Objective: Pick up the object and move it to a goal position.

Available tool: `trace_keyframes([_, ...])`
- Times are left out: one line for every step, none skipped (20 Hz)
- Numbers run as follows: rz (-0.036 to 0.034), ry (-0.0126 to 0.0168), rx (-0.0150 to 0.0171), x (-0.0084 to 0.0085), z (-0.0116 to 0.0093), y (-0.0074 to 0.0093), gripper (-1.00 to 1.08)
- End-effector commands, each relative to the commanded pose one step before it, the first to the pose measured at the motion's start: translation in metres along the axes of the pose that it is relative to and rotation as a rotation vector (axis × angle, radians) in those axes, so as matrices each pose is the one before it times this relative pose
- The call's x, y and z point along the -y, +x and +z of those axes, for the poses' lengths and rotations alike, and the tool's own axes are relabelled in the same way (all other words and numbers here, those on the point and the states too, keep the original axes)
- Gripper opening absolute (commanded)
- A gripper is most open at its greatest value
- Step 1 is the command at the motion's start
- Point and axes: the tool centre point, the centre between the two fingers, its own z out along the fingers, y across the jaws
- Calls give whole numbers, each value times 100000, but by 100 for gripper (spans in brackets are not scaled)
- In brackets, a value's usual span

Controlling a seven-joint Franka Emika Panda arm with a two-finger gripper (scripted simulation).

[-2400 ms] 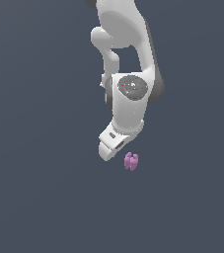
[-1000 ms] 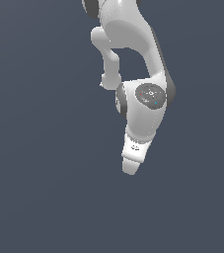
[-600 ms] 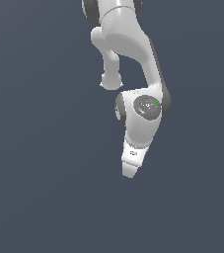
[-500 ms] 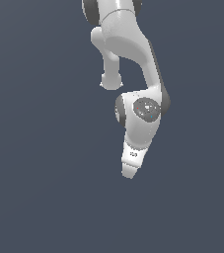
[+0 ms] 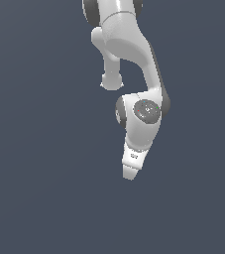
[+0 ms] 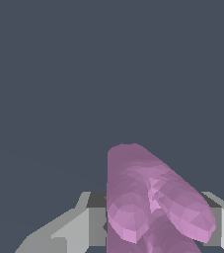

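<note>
Closest to the wrist camera, a pink-purple lumpy piece (image 6: 150,207) fills the space between the two grey fingers (image 6: 74,230) of the claw (image 6: 153,222). The fingers stand on either side of the piece, close against it, so the claw appears to be closed down to the width of the piece and holding it. The piece's rounded, notched lobes stick out past the fingertips, with its long axis pointing away from the camera along the line of the fingers. The exact points of contact are hidden.

From the outside camera, the white robot arm (image 5: 134,54) reaches down from the top of the frame and bends at a round joint (image 5: 141,116). The claw end (image 5: 132,168) points downward and slightly towards the exterior view's left. The pink piece cannot be seen here; the body of the hand covers it.

Beyond the claw, both views show only a flat, dark blue-grey surface (image 5: 39,188). No goal marker is visible, so the direction of the carry cannot be judged. Nothing else stands near the claw, and there looks to be open room on every side for moving the piece.
</note>
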Motion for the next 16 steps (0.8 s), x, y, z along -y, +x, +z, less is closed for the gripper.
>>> trace_keyframes([10, -19, -1, -15, -6, -3, -100])
trace_keyframes([0, 0, 0, 0, 0, 0, -100])
trace_keyframes([0, 0, 0, 0, 0, 0, -100])
trace_keyframes([0, 0, 0, 0, 0, 0, -100])
trace_keyframes([0, 0, 0, 0, 0, 0, -100])
trace_keyframes([0, 0, 0, 9, -3, -4, -100])
trace_keyframes([0, 0, 0, 8, -12, -12, -100])
trace_keyframes([0, 0, 0, 24, -36, -35, -100])
trace_keyframes([0, 0, 0, 40, -60, -59, -100])
trace_keyframes([0, 0, 0, 57, -84, -82, -100])
trace_keyframes([0, 0, 0, 73, -108, -107, -100])
trace_keyframes([0, 0, 0, 90, -133, -131, -100])
trace_keyframes([41, -8, 55, 95, -147, -176, -100])
trace_keyframes([0, 0, 0, 125, -185, -182, -100])
trace_keyframes([0, 0, 0, 143, -213, -209, -100])
trace_keyframes([0, 0, 0, 162, -241, -237, -100])
